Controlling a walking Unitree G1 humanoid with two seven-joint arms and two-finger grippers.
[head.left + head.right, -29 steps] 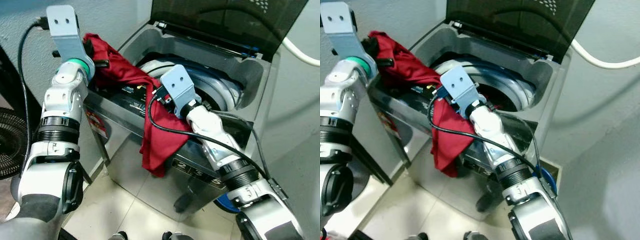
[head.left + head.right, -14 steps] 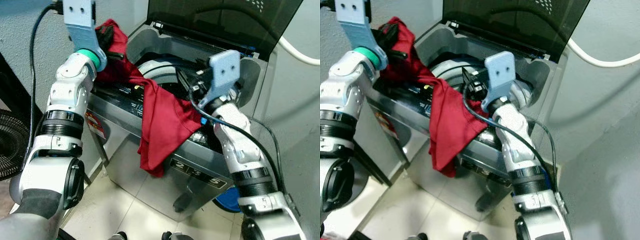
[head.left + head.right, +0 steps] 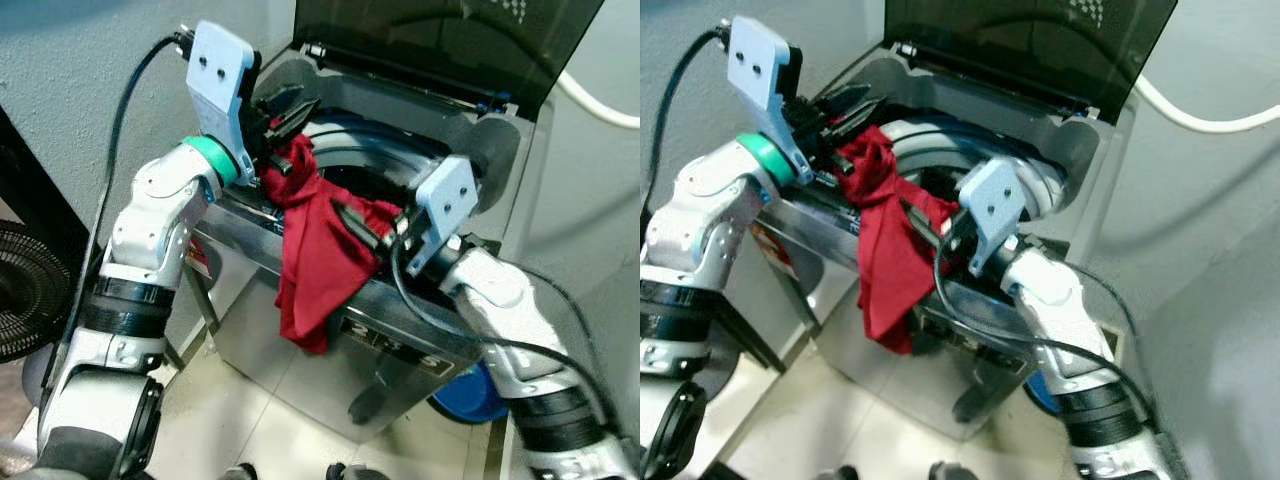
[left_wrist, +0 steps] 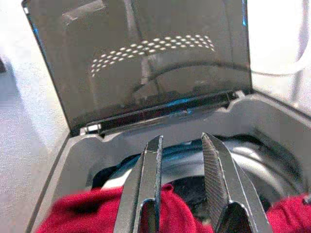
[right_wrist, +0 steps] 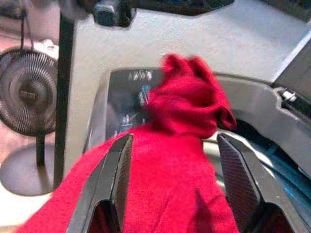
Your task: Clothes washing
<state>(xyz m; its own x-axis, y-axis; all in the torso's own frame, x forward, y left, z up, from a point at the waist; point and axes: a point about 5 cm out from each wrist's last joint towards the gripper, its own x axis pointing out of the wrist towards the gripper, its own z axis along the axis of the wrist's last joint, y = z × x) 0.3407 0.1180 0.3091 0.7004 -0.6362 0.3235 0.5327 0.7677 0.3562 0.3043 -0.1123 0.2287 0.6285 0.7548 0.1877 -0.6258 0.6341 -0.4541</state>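
Nearest the camera, floor tiles [image 3: 290,400] and the washer [image 3: 400,345] front panel w/ its numbered strip. A red garment [image 3: 315,250] hangs over the front rim, lower part dangling down the outside of the panel, upper part bunched at the drum opening; most of it is not yet inside.

Right hand [image 3: 365,228] sits at the front rim on the cloth, fingers spread wide w/ red fabric lying between them in the wrist view; no pinch visible, so it looks open around the cloth, not gripping. Left hand [image 3: 285,110] is further back, above the garment's bunched top edge near the rim's left corner. Its fingers [image 4: 148,184] stand narrowly apart w/ a clear gap, cloth just below them, nothing held.

Behind: drum [image 3: 400,165] mouth, dark inside, then the raised smoked lid [image 3: 450,40], a white hose [image 3: 595,100] on the wall. A fan [image 3: 25,290] stands off to the left.

Step in hand, prob: get the garment into the drum. To do it well, right hand should close low on the fold at the rim, lift so the dangling tail clears the panel, then carry inward & release over the opening; left hand can push the bunched top in, keeping clear of the lid hinge
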